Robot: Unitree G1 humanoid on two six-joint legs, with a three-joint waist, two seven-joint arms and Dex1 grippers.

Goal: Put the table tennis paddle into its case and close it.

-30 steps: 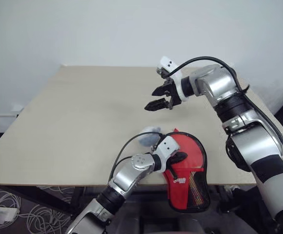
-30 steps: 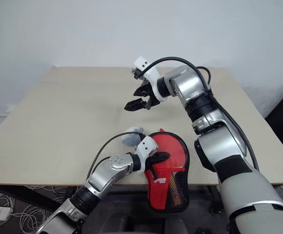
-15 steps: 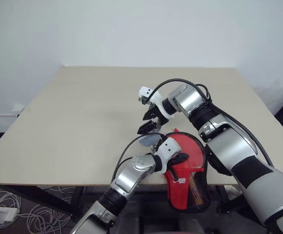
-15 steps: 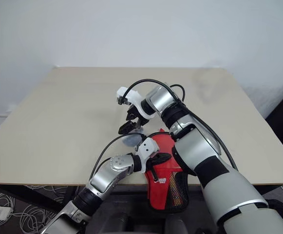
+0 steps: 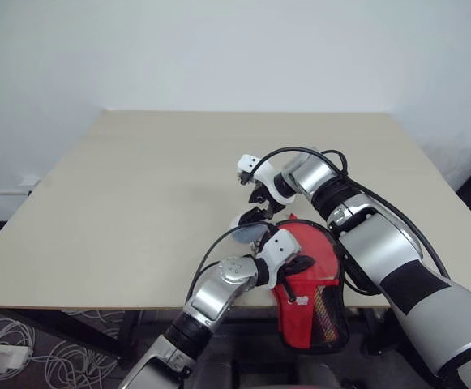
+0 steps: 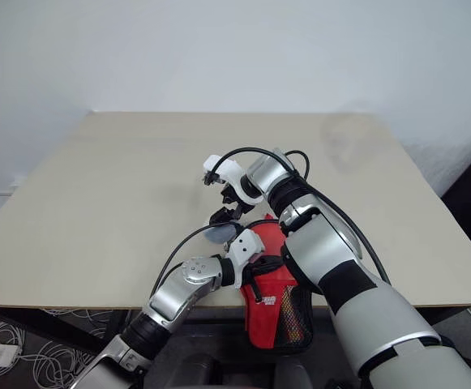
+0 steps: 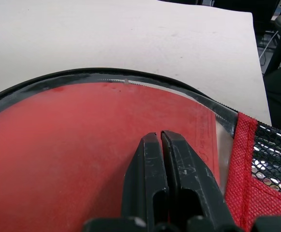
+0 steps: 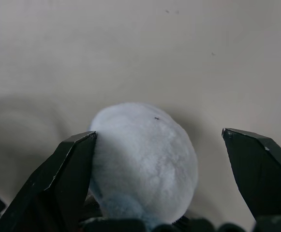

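Note:
The case (image 5: 314, 284) lies at the table's near edge, red outside with black edging and a white label. Its dark mesh narrow end hangs past the edge. My left gripper (image 5: 297, 264) is shut, its fingers (image 7: 150, 169) lying flat on the case's clear face (image 7: 58, 145) near the zip rim. The table tennis paddle shows through the case's clear cover. My right gripper (image 5: 254, 207) points down just beyond the case's round end. It is open and straddles a small grey-blue fluffy ball (image 8: 145, 159), with one finger (image 8: 72, 169) against the ball's side.
The beige table (image 5: 138, 194) is bare to the left and beyond the arms. A white wall runs behind it. Cables and a power adapter (image 5: 4, 356) lie on the floor at the lower left.
My right arm has come down and toward the near edge from above mid-table, so its open fingers now straddle the fluffy ball. The left gripper and the case have not moved.

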